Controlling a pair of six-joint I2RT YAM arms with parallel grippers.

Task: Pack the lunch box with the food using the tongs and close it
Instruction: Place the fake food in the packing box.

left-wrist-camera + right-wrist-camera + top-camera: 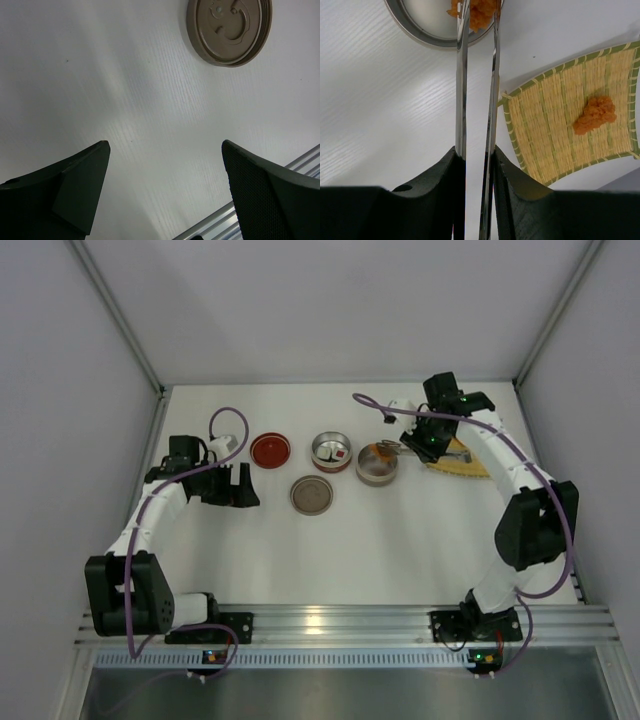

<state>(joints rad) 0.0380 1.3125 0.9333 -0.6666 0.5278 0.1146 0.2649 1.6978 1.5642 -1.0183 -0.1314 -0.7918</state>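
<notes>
Right claw (476, 155), arm stretched forward, pinches the tongs (461, 90), which clamp an orange chunk (479, 12) over the tin (415, 32) rim. A second chunk (594, 115) lies on the mat (560, 125) beside it. Left claw (165, 150) gapes wide above the table (100, 75), near a lid (229, 29).

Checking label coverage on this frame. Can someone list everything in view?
round silver metal tin with small pieces: 1, silver, table centre
white-and-red food pieces: a few, inside that tin
second round silver metal tin: 1, silver, just right of the first
orange food chunk in the tong tips: 1, orange, over the second tin
orange food chunk on the mat: 1, orange
yellow woven mat with green edging: 1, right of the tins
round red lid: 1, left of the tins
round tan lid: 1, in front of the tins
slim silver metal tongs: 1, in the right gripper
white table: 1
left gripper: open, empty
right gripper: shut on the tongs
</notes>
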